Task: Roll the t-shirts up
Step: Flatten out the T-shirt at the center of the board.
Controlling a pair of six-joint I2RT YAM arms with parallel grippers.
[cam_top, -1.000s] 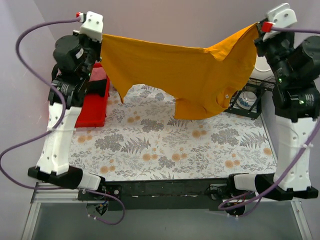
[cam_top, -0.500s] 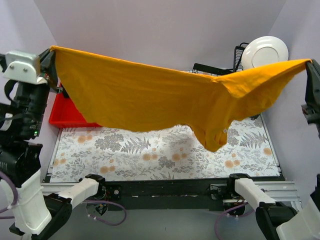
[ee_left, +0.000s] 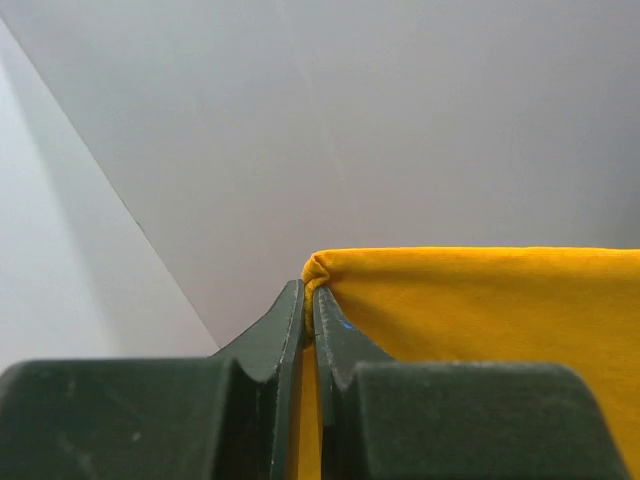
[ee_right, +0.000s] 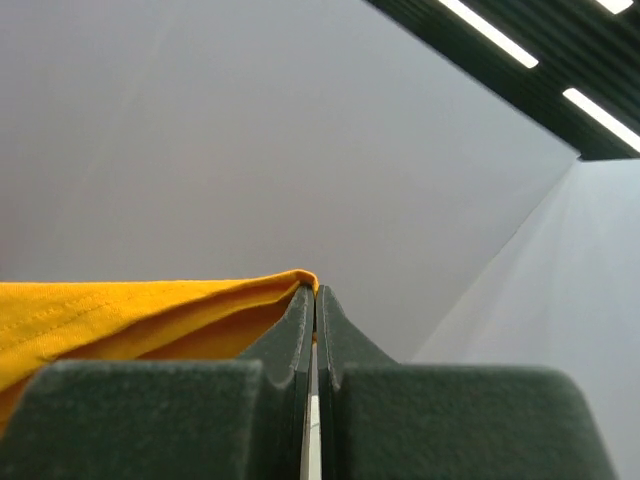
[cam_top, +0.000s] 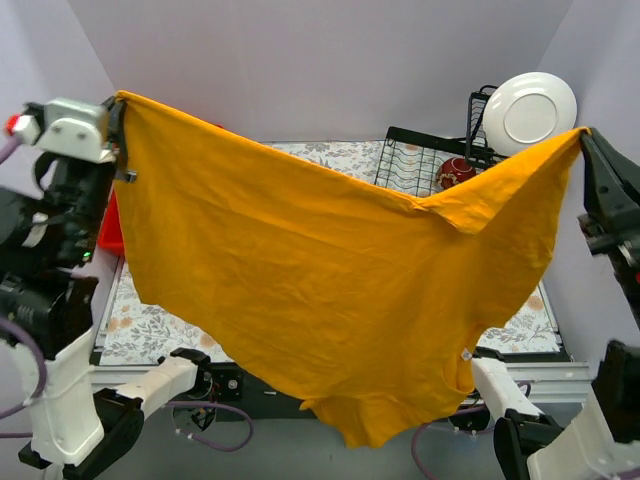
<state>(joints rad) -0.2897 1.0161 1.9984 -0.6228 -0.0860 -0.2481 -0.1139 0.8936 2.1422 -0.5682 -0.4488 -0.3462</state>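
The orange-yellow t-shirt (cam_top: 330, 290) hangs spread in the air between my two grippers and hides most of the table. My left gripper (cam_top: 118, 100) is shut on its upper left corner, high at the left. My right gripper (cam_top: 583, 133) is shut on its upper right corner, high at the right. In the left wrist view the cloth (ee_left: 480, 330) is pinched between the dark fingertips of that gripper (ee_left: 308, 292). In the right wrist view the cloth (ee_right: 120, 315) runs left from the pinched tips of that gripper (ee_right: 315, 292). The shirt's lower end hangs below the table's front edge.
A black wire dish rack (cam_top: 425, 160) stands at the back right with a white plate (cam_top: 528, 108) upright in it and a dark red round object (cam_top: 457, 172). A red bin (cam_top: 108, 228) shows at the left behind my left arm. The flower-patterned table cover (cam_top: 150, 330) shows at lower left.
Both grippers, still shut on the shirt, have lifted it and brought it toward the camera. It now hangs lower and covers most of the table.
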